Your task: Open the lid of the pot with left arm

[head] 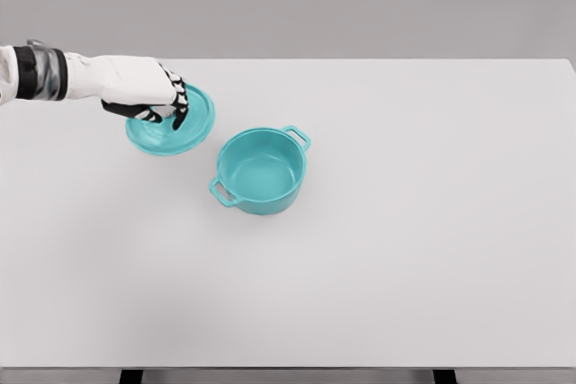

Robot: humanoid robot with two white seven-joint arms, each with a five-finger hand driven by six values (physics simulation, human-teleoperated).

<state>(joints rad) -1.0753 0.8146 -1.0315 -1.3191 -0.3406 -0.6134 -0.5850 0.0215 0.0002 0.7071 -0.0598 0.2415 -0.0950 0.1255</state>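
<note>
A teal pot [261,171] with two side handles stands uncovered near the middle of the white table, its inside empty. Its teal lid [184,132] is to the pot's left, low over or on the table; I cannot tell which. My left hand [165,112] comes in from the left edge and sits over the lid's centre. Its fingers [180,105] curl down around the hidden knob. The right arm does not show.
The white table [405,222] spreads wide to the right and front of the pot. Its front edge runs along the bottom of the picture, its far edge behind the lid.
</note>
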